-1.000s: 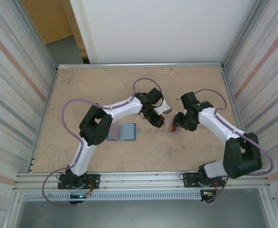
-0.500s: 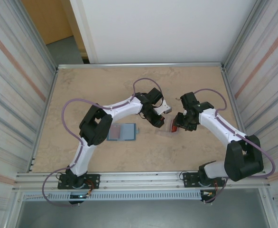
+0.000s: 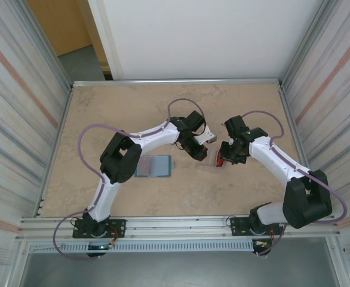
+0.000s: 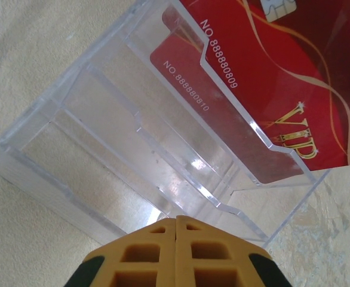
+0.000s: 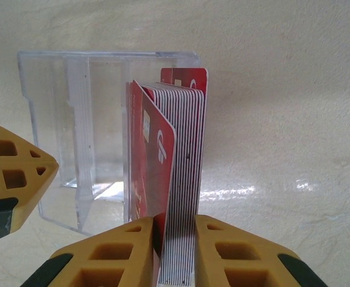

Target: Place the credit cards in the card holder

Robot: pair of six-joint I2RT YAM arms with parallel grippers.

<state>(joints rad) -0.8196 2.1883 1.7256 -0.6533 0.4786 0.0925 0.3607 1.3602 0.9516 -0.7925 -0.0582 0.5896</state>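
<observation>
Top view, wallet point(image 3: 154, 165): blue, open flat on the tan surface point(image 3: 103, 119), beside my left arm's elbow and well apart from the cards.
Top view, clear case point(image 3: 207, 165): on the surface between my two tools.
Top view, red cards point(image 3: 218, 161): at the right end of the case, at the tip of my right tool.
Top view, left tool point(image 3: 199, 154): angled down at the case's left side.
Top view, right tool point(image 3: 223, 156): angled down onto the cards.
Left wrist, left tool point(image 4: 176, 251): yellow pads pressed together with no gap, just at the near rim of the case; I cannot tell whether they pinch anything.
Left wrist, clear case point(image 4: 133, 137): stepped dividers, lying on the surface point(image 4: 37, 48).
Left wrist, red cards point(image 4: 270, 78): in the far part of the case, printed with white numbers and gold "VIP".
Right wrist, right tool point(image 5: 178, 254): closing on the near edge of the card stack.
Right wrist, red cards point(image 5: 187, 167): seen edge-on, standing in the right part of the case; one card leans away on the stack's left.
Right wrist, clear case point(image 5: 73, 119): on the surface point(image 5: 282, 89).
Right wrist, left tool point(image 5: 11, 179): just beside the case's left wall.
</observation>
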